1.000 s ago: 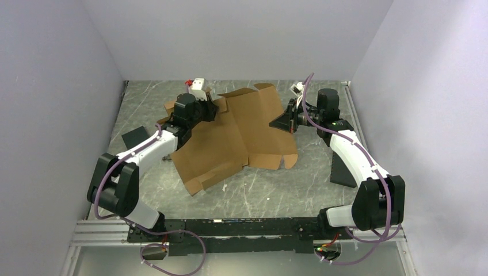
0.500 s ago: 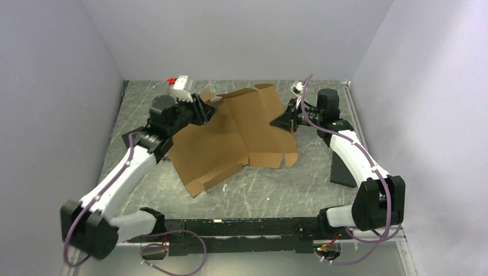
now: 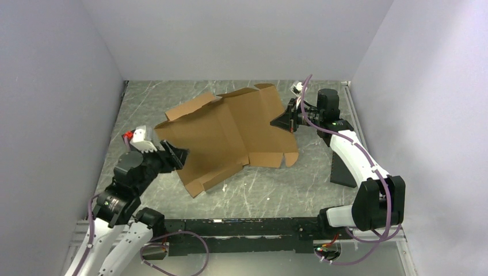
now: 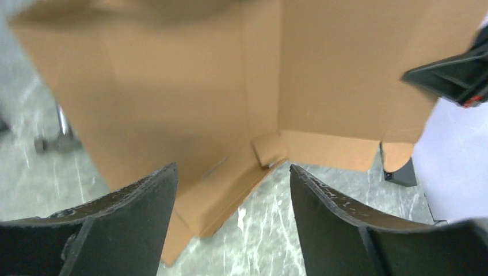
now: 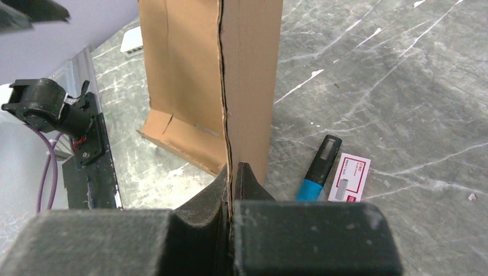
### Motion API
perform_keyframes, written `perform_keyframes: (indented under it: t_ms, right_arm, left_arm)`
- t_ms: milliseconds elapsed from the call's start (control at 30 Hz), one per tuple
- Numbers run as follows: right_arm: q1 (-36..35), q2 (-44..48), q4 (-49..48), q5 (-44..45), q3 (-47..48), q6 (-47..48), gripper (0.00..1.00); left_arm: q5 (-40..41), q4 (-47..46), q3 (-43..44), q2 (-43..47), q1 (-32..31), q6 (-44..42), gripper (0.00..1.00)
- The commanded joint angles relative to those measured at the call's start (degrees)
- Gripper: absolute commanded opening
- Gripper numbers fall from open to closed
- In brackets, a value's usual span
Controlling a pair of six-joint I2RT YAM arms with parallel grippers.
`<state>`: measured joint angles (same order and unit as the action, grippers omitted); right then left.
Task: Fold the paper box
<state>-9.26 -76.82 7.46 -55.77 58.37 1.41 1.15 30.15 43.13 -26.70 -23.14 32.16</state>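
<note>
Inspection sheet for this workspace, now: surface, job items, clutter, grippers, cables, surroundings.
Surface: grey marbled table, scuffed.
Job's things: paper box, a brown sheet, mostly unfolded, with its near flaps creased up.
Clutter: black pad at the right; blue and black marker beside a white card.
Grippers: left gripper open, at the box's near-left edge, nothing between its fingers; right gripper shut on the box's right edge.
Cables: purple cables along the arms and base rail.
Surroundings: plain pale walls on three sides.

Blue-and-black marker [image 5: 318, 167] lies just beside a white card [image 5: 348, 177] on the marbled table [image 5: 403, 86]
</note>
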Motion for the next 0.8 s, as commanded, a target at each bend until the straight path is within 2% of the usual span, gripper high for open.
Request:
perform_keyframes:
  t_ms: [0, 167, 367, 600, 767]
  right_arm:
    - [-0.03, 1.07, -0.39, -0.35, 0.78, 1.23, 0.0]
    - [0.17, 0.98, -0.35, -0.48, 0.69, 1.24, 0.0]
    - [0.25, 1.18, -0.36, -0.81, 0.69, 1.19, 0.0]
    - [0.66, 1.11, -0.94, -1.83, 0.45, 0.71, 0.0]
    - [0.69, 0.9, -0.9, -1.95, 0.43, 0.75, 0.0]
  left_arm:
    - [2.87, 7.93, -6.83, 0.66, 0.28, 7.93, 0.79]
    - [6.38, 8.26, -7.97, -6.29, 0.55, 10.4, 0.83]
    - [8.87, -6.64, -15.02, -2.58, 1.57, 9.23, 0.87]
    - [17.5, -3.63, -18.46, 2.13, 1.78, 10.9, 0.86]
    - [19.87, -5.76, -19.4, -0.81, 2.1, 11.44, 0.82]
